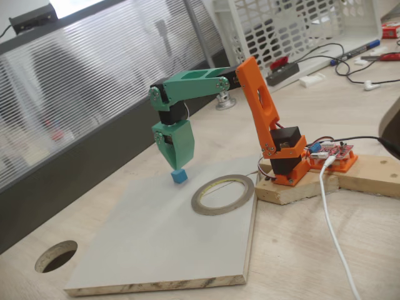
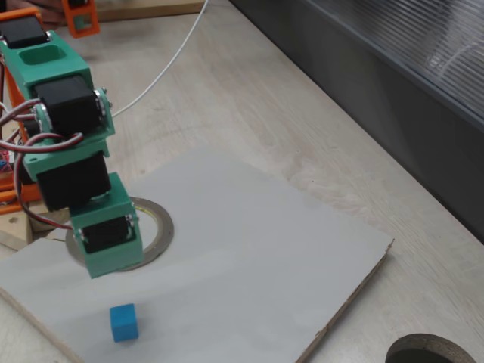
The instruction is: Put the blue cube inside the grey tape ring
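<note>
The blue cube (image 1: 179, 176) (image 2: 124, 322) lies free on the pale board (image 1: 156, 244) (image 2: 249, 257). In both fixed views the green gripper (image 1: 177, 165) (image 2: 112, 271) points straight down, its tip just above and beside the cube. A strip of bare board separates tip and cube in one fixed view. The jaws read as one closed wedge with no gap and nothing between them. The grey tape ring (image 1: 223, 194) (image 2: 159, 227) lies flat on the board between the cube and the arm's orange base (image 1: 284, 159). The gripper hides part of the ring in one fixed view.
A round hole (image 1: 56, 255) (image 2: 431, 352) is cut in the table beyond the board's corner. The arm's base stands on a wooden block (image 1: 325, 181), with a white cable (image 1: 331, 219) running over the table. A dark wall panel (image 2: 393, 113) borders the table.
</note>
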Controlling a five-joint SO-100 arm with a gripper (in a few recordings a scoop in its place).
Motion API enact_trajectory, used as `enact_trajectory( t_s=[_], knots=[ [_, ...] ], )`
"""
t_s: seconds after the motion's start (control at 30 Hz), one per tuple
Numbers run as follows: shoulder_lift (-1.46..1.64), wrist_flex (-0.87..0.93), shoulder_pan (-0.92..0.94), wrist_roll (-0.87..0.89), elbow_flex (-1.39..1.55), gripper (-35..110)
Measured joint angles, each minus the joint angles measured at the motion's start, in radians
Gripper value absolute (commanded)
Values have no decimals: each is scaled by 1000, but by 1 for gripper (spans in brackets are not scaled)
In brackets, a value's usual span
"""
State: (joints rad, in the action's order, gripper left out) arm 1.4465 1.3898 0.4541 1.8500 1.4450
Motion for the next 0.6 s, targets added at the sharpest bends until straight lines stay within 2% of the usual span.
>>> enact_trajectory(
  t_s=[0.43,0.5,0.6],
  knots=[
    [0,8,-9,0,0,3],
    [0,12,-8,0,0,11],
    [0,14,-8,0,0,33]
  ],
)
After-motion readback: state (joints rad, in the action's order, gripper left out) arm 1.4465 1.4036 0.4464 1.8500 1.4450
